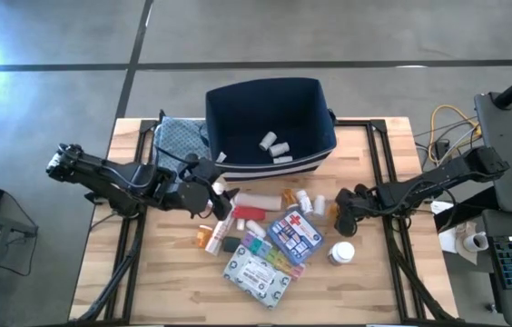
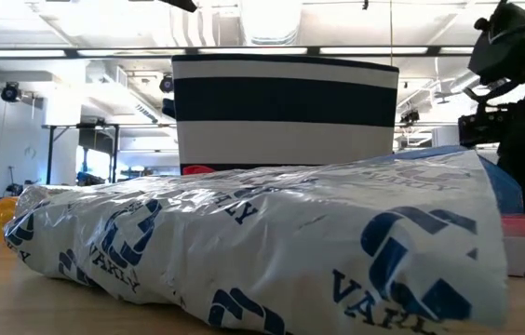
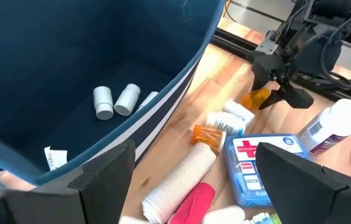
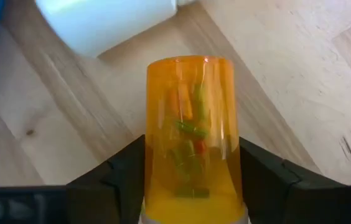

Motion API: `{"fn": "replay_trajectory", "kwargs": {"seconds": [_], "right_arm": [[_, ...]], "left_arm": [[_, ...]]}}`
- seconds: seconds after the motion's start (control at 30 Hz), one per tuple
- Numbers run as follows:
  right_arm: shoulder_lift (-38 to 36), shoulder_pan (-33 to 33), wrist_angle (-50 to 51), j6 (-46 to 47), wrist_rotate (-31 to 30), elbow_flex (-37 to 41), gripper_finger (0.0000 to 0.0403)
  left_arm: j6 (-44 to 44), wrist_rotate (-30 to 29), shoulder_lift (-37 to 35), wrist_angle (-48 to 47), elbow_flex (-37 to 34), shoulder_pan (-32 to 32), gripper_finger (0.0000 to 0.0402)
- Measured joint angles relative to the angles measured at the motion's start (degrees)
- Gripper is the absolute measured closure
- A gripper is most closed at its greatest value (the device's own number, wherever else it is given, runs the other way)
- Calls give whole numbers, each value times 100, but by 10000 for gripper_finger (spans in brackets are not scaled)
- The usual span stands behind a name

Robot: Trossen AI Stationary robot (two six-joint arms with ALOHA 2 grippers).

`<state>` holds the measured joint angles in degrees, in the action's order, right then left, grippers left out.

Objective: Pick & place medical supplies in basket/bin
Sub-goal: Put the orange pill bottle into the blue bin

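The navy bin (image 1: pixel 270 123) stands at the table's far middle with white pill bottles (image 3: pixel 114 100) on its floor. The other supplies lie in a pile on the table: the red-cross pouch (image 1: pixel 294 232), the grey-white packet (image 1: pixel 258 275), the pill organiser (image 1: pixel 265 251) and a white bottle (image 1: pixel 341 252). My left gripper (image 3: pixel 191 186) is open and empty, near the bin's near left corner, above the pile's left end (image 1: pixel 218 198). My right gripper (image 1: pixel 340 211) is at the pile's right end, shut on an orange pill bottle (image 4: pixel 191 130). My right gripper pinches the orange pill bottle between its two fingers (image 4: pixel 122 171), on the two sides of the body (image 4: pixel 157 155) near its white-capped end. The bottle lies along the fingers, its base pointing away from the gripper. I cannot tell whether it is clear of the table.
A blue patterned cloth (image 1: pixel 179 136) lies left of the bin. A white bottle (image 4: pixel 101 18) lies on the wood just beyond the held bottle. In the low view the grey-white packet (image 2: pixel 244 247) fills the foreground, with the bin (image 2: pixel 286 112) behind it.
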<state>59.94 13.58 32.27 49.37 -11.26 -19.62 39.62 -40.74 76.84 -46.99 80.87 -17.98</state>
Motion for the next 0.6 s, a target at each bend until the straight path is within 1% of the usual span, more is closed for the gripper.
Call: {"fn": "replay_trajectory", "kwargs": {"seconds": [0.1,0.27,0.43,0.6], "right_arm": [[-4,0,35,19,-3,-104,234],[-147,2,26,14,-290,-545,234],[-521,2,50,-162,-723,-1278,216],[-837,2,9,-634,-847,-2278,222]], "left_arm": [[-2,3,0,1,-12,0,91],[-2,4,0,1,-12,0,91],[-2,5,1,2,-22,0,91],[-2,5,0,2,-40,2,91]]}}
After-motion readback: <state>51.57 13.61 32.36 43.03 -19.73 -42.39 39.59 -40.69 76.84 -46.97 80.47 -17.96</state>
